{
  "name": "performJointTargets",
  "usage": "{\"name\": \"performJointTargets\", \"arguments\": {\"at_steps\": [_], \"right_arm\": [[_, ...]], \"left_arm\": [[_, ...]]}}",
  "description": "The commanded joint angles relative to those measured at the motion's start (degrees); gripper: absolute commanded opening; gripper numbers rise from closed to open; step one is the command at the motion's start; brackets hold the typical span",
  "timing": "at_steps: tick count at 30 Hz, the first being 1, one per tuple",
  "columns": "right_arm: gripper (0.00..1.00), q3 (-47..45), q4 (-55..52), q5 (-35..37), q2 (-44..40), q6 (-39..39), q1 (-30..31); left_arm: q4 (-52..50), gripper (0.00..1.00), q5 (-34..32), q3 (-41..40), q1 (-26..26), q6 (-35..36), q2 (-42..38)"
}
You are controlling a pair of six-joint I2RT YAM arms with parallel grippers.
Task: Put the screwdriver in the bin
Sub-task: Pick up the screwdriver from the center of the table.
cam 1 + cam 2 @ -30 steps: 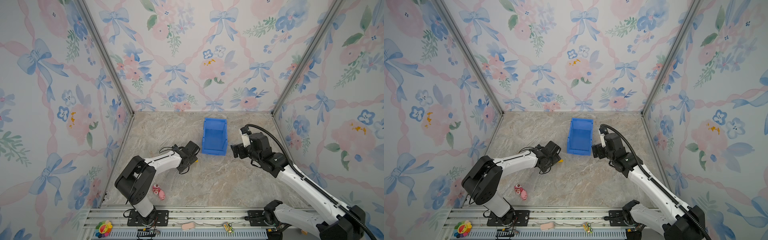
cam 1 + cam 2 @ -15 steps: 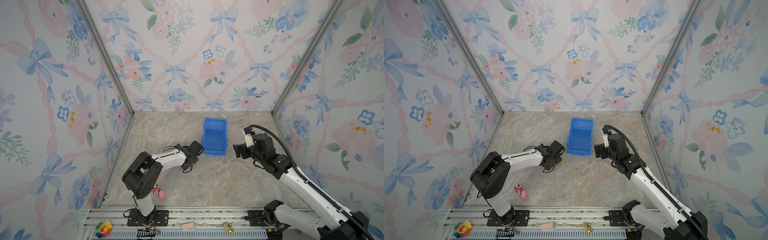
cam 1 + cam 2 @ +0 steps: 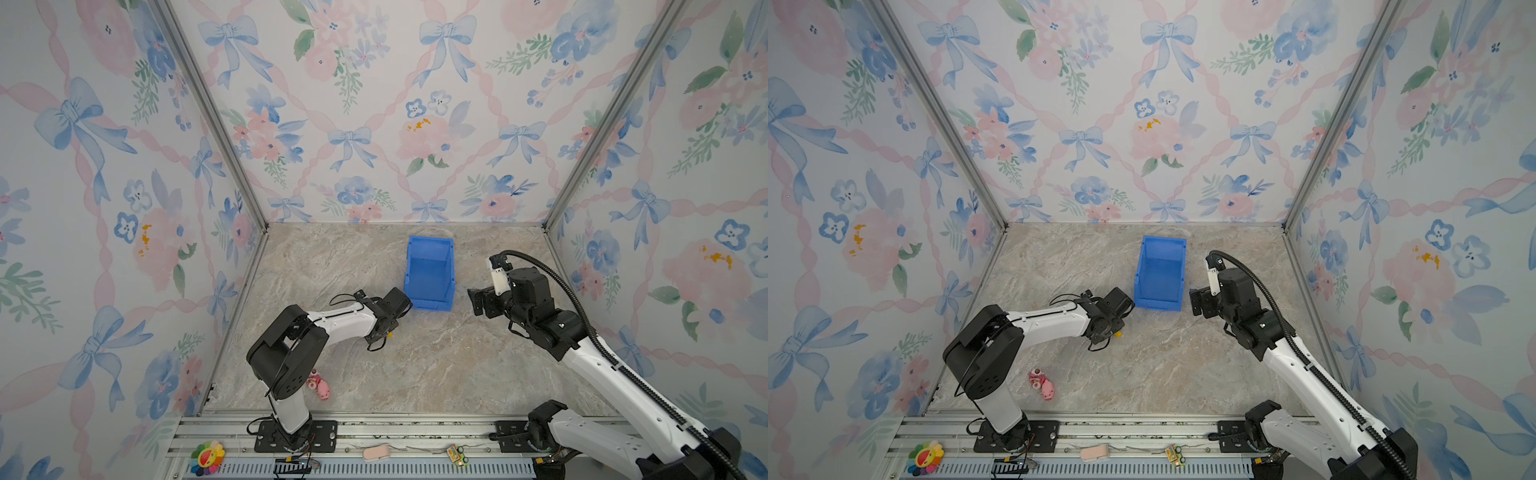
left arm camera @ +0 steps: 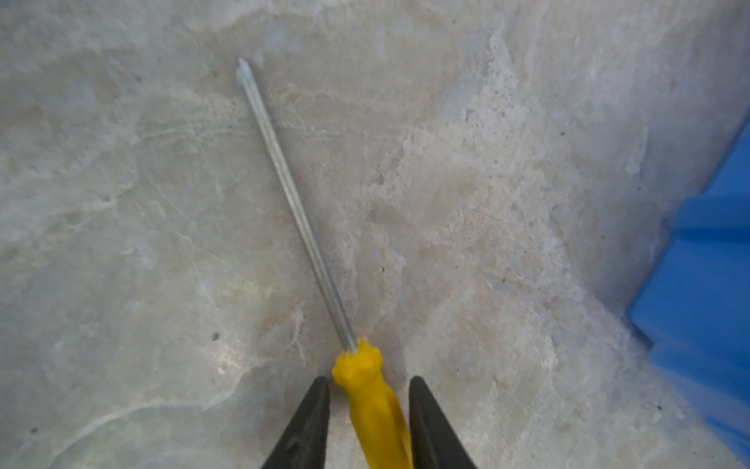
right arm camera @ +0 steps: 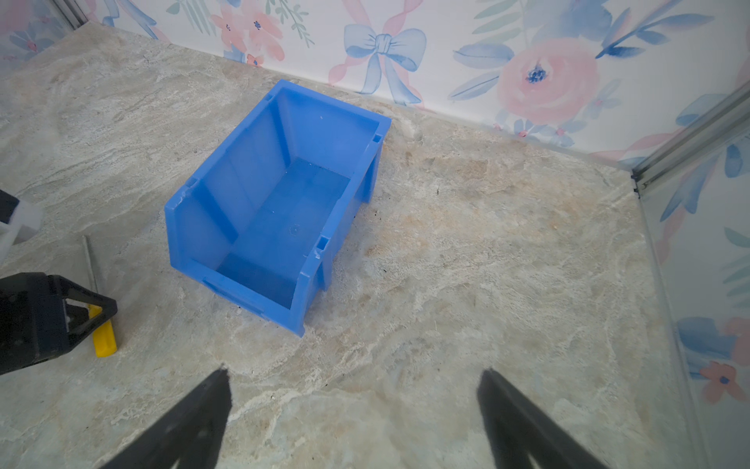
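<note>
The screwdriver [image 4: 373,406], with a yellow handle and a thin silver shaft, lies flat on the marble table just left of the bin. My left gripper [image 4: 369,379] is down over the handle with a black finger on each side. Narrow slits of table show between fingers and handle, so it is open. In both top views only the handle's end [image 3: 390,333] [image 3: 1118,333] peeks out under the left gripper [image 3: 384,328]. The blue bin [image 3: 430,305] [image 5: 211,227] stands upright and holds nothing. My right gripper [image 5: 357,373] [image 3: 476,301] hovers open to the bin's right, holding nothing.
A small pink toy [image 3: 319,384] [image 3: 1042,384] lies near the left arm's base. A flower toy [image 3: 207,457] and small bits sit on the front rail. Floral walls close in the table on three sides. The bin's corner [image 4: 698,304] is close beside the left gripper.
My left gripper's fingers have drawn in from wide to narrow around the yellow handle. The left arm's elbow has shifted right. The right arm has pulled slightly right and back.
</note>
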Motion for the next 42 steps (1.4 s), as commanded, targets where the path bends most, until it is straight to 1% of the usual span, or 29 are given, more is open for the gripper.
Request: {"name": "performJointTargets", "arguments": {"at_steps": [1,5,7,10,12,14,18,29,34,37,39,42], "right_arm": [[0.97,-0.45,-1.52,1.39,-1.05,-0.84,-0.86],[0.97,-0.36,-1.65,1.73,-1.27,-0.66,-1.22],[0.97,-0.36,-1.65,1.84,-1.36,-0.59,-1.29],[0.97,-0.15,-1.67,1.91,-1.12,-0.46,-1.34],[0.97,-0.09,-1.63,2.00,-0.97,-0.38,-1.39],[0.97,-0.16,-1.65,2.08,-0.87,-0.12,-1.43],[0.97,-0.61,-1.63,2.29,-1.00,0.57,-1.35],[0.97,-1.06,-0.08,2.53,-0.68,0.76,-1.37],[0.97,-0.97,1.13,1.93,-0.04,0.86,-1.60],[0.97,-0.97,1.17,1.91,-0.20,0.85,-1.74],[0.97,-1.42,1.30,1.91,-0.87,1.01,-2.11],[0.97,-1.55,0.68,1.15,-0.86,1.35,-2.75]], "left_arm": [[-4.86,0.31,1.43,-2.24,-0.55,2.09,0.57],[-6.13,0.26,1.03,-1.98,-0.59,4.31,0.55],[-6.58,0.25,1.03,-1.97,-0.66,4.92,0.43],[-6.89,0.26,1.04,-1.95,-0.92,5.60,0.53],[-7.13,0.30,1.11,-1.89,-1.11,5.95,0.86],[-7.05,0.32,1.41,-2.14,-1.29,6.07,1.18],[-7.14,0.32,1.97,-2.59,-1.86,6.31,1.53],[-9.22,0.28,2.31,-3.22,-3.56,5.92,1.40],[-9.20,0.20,2.74,-4.43,-3.97,5.38,0.75],[-9.24,0.11,2.70,-4.39,-4.10,5.34,0.98],[-9.14,0.06,2.80,-3.57,-4.01,5.79,1.41],[-9.09,0.01,2.50,-1.08,-4.19,7.83,1.89]]}}
